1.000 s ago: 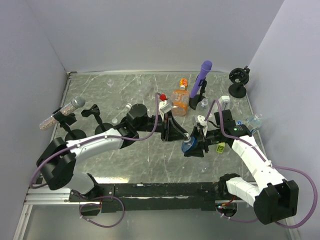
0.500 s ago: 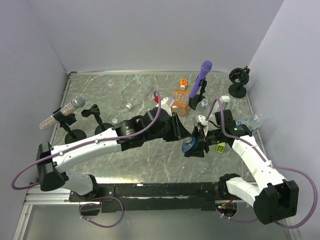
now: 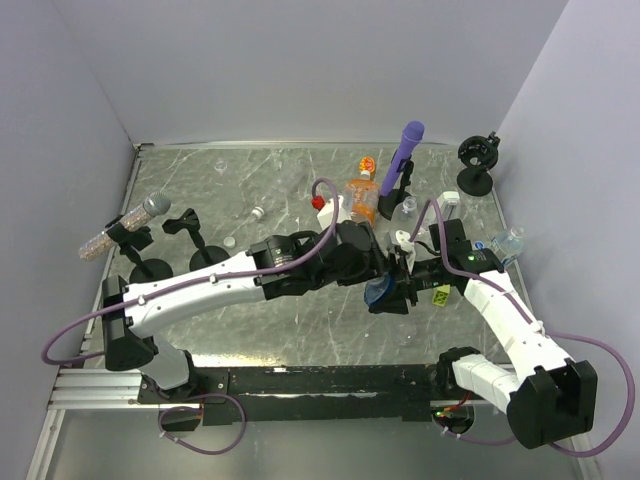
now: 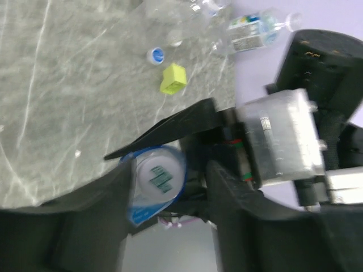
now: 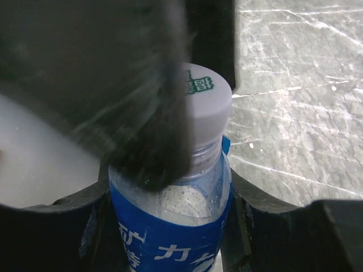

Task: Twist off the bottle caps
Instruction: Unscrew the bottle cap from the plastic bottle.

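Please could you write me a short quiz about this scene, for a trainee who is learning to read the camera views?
1. True or false: the white cap sits on the blue-label bottle.
2. Which gripper clamps that bottle's body? A the left; B the right; C neither.
3. What colour is the microphone-like stick at the back of the table?
Key: 1 true. 2 B, the right gripper. 3 purple.

Bright even light, faint glare on table, wrist views blurred
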Tool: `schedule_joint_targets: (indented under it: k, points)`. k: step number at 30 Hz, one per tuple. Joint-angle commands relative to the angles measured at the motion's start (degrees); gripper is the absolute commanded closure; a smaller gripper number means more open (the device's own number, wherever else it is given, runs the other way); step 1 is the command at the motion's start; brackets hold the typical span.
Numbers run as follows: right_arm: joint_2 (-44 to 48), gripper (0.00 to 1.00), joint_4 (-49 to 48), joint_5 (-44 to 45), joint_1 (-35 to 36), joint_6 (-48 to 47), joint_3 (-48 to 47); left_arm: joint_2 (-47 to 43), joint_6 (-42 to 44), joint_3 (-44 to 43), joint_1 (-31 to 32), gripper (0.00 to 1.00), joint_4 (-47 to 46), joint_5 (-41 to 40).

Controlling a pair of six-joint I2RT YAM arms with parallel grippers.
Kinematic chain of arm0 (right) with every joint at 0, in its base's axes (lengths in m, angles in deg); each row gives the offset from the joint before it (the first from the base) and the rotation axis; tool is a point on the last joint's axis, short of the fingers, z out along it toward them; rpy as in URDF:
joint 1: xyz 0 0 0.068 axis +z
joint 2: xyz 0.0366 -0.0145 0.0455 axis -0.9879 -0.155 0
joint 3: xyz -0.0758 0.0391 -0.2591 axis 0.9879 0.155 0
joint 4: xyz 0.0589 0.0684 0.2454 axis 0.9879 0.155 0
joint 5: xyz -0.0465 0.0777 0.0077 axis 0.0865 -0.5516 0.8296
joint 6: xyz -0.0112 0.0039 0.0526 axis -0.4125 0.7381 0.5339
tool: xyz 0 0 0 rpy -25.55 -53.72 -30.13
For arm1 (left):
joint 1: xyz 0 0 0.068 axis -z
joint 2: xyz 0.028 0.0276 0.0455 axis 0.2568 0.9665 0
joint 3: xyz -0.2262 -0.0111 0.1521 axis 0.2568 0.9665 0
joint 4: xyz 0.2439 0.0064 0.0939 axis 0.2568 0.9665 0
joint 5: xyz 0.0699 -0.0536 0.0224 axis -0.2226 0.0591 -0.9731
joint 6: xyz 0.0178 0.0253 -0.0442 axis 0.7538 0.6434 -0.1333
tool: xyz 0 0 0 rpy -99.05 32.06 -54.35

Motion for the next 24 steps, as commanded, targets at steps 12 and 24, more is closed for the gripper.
schedule_joint_targets:
  k: [12,24]
  points:
    - [0.62,0.86,-1.64,-1.55,0.41,-2.29,-1.94,-22.68,29.16,26.2,-3.79,0.01,-29.05,14.61]
    - [0.54,0.86,-1.82,-1.37,0.58,-2.2,-1.68,-20.07,60.38,37.04,-17.07,0.01,-54.19,61.65]
